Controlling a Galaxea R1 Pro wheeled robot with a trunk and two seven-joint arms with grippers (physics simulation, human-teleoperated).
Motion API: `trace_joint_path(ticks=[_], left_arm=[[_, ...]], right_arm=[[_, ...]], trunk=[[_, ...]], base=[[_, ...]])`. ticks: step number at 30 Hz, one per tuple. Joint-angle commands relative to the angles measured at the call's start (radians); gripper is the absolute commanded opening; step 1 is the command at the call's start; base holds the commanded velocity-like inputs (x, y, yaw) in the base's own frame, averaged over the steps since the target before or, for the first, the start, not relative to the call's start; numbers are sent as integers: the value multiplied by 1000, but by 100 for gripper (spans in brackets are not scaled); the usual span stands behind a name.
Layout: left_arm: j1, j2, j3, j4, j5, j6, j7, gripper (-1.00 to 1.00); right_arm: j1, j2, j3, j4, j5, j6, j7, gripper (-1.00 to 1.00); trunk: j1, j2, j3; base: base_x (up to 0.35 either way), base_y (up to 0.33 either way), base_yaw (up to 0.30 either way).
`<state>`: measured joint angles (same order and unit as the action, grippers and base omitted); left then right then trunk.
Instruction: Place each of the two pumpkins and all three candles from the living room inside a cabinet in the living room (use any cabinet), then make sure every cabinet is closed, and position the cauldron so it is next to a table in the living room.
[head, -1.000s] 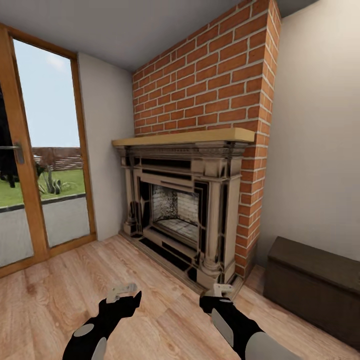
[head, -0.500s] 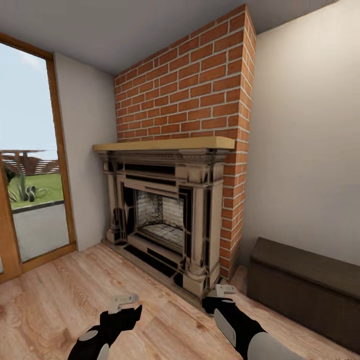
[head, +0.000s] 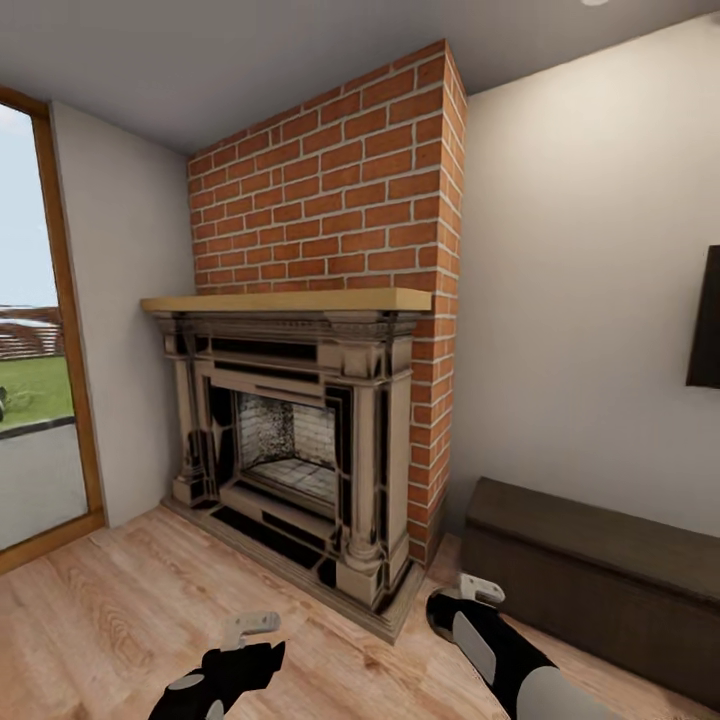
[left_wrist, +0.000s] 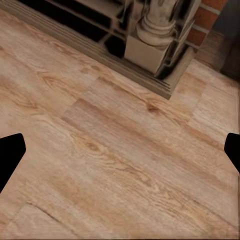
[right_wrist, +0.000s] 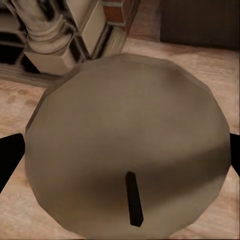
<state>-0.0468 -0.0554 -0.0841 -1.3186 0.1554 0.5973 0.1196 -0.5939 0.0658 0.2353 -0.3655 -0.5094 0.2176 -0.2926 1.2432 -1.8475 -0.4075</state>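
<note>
Sitting between the right end effector's (right_wrist: 120, 165) two dark fingertips, a candle (right_wrist: 127, 150) with its dark wick is grasped above the wooden floor (left_wrist: 115, 150). The left end effector (left_wrist: 120, 150) hangs released near the fireplace (head: 290, 440), away from the dark-brown cabinet (head: 600, 570).

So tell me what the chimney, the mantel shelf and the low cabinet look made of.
Chimney: red brick with pale mortar joints, matte. Mantel shelf: light wood, smooth plain slab, though no grain is clear. Cabinet: dark-brown wood by its colour, matte; grain too faint to confirm.
</note>
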Motion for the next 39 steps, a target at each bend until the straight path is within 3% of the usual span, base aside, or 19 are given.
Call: trace_joint_path(ticks=[1,10,39], left_arm=[[-7,0,-1,10,11,4,9,100],[-23,0,0,35,12,6,9,100],[-24,-2,-11,84,5,8,11,100]], right_arm=[[3,-4,4,0,-11,3,-7,-100],[52,-9,-6,1,-18,-5,-5,-100],[55,-1,-3,2,-18,-7,-3,-100]], trunk=[[-4,6,3],[-39,69,41],[-150,272,160]], base=[[0,0,-235],[0,0,-233],[0,0,-230]])
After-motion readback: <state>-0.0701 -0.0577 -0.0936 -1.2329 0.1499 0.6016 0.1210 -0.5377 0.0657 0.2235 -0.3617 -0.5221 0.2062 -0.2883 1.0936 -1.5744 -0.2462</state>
